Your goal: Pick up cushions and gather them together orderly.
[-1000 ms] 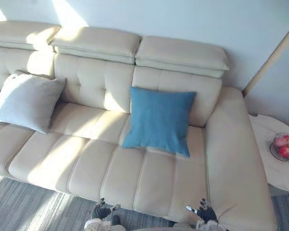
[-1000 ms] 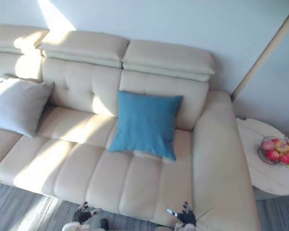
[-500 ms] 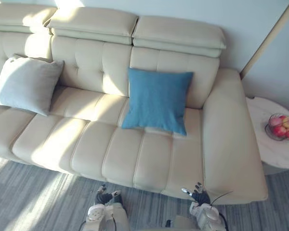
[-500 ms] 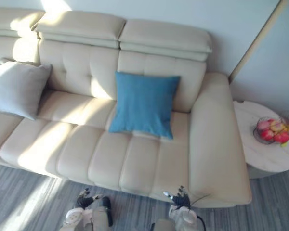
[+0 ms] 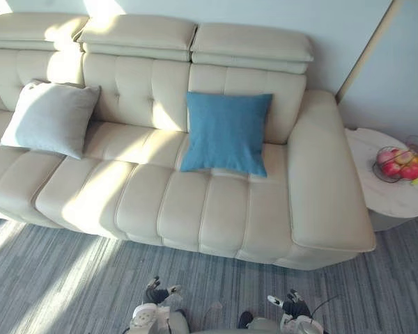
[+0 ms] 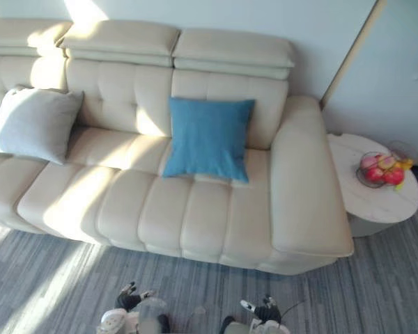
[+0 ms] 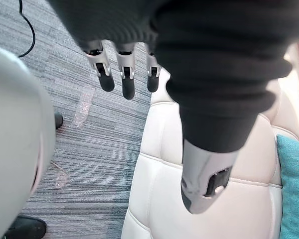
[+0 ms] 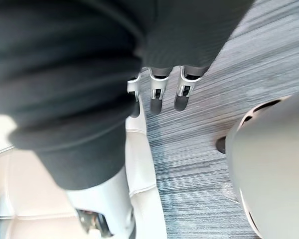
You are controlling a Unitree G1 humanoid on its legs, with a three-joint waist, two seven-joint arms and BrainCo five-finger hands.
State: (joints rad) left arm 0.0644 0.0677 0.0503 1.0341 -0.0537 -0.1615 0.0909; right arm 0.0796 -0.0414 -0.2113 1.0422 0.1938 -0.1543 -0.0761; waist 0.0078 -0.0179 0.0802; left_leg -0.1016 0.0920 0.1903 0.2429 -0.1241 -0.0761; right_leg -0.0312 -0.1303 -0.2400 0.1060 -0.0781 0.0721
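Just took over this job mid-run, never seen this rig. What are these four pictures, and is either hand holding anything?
It is a humanoid with two arms and hands. The two wide pictures come from its head camera, looking down at a cream sofa. A blue cushion leans on the backrest; a grey cushion leans further to the robot's left, apart from it. A side table with a fruit bowl stands to the right. The two close pictures are wrist cameras: the left hand and right hand hang over the carpet, fingers straight, holding nothing.

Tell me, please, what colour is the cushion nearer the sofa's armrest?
Teal-blue; the cushion shows best in the left eye view.
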